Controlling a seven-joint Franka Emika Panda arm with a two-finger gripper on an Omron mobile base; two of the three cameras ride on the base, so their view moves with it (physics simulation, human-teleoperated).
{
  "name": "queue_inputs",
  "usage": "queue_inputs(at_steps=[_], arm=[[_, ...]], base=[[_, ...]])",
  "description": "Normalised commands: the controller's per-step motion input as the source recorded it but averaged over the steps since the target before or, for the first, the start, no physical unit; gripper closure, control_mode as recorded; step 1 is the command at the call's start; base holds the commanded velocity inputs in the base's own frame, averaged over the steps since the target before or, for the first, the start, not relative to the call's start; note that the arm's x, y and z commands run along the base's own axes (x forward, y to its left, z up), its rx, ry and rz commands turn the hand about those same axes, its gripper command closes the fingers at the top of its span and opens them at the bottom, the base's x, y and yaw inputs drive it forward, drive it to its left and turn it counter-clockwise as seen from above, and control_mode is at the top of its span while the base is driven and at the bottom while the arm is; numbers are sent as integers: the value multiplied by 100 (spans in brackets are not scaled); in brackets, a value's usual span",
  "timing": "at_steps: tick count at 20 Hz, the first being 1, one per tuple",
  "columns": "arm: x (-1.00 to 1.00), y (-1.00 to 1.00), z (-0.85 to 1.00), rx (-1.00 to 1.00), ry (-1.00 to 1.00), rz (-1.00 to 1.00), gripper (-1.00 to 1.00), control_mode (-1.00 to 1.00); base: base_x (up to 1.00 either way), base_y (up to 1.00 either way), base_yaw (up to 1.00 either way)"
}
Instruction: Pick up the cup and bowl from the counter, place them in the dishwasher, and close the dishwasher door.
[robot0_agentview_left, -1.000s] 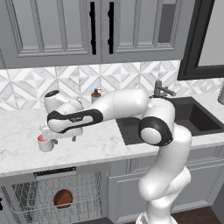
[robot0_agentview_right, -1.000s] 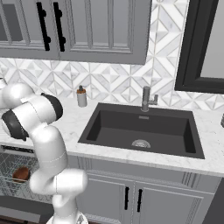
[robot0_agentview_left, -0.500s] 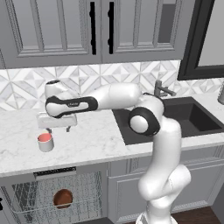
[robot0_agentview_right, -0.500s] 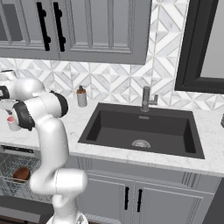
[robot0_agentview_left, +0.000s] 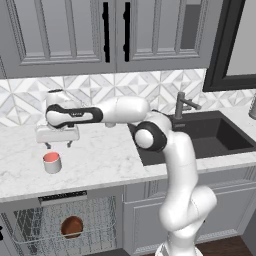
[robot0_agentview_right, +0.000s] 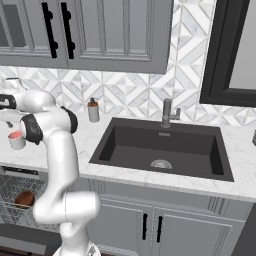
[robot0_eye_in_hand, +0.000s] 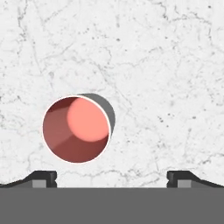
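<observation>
**Gripper above the cup on the marble counter**

White veined counter runs under grey cabinets, with a dark sink off to the side. The gripper hangs with fingers spread wide, gripping nothing. The cup stands upright just below it, mouth upward. Lower down, the bowl sits in the dishwasher rack.

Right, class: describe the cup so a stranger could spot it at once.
Find the long white marble counter left of the dark sink. Near its front edge, above the open dishwasher, stands the cup: short, light grey, handleless, salmon-red inside, unlike the taller pump soap dispenser by the backsplash.
</observation>
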Motion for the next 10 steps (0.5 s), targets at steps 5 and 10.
queue_inputs(at_steps=[5,10], arm=[[0,12,-29,0,3,1,-100,-100],[5,11,-61,0,-1,2,-100,-100]], base=[[0,0,0],[0,0,0]])
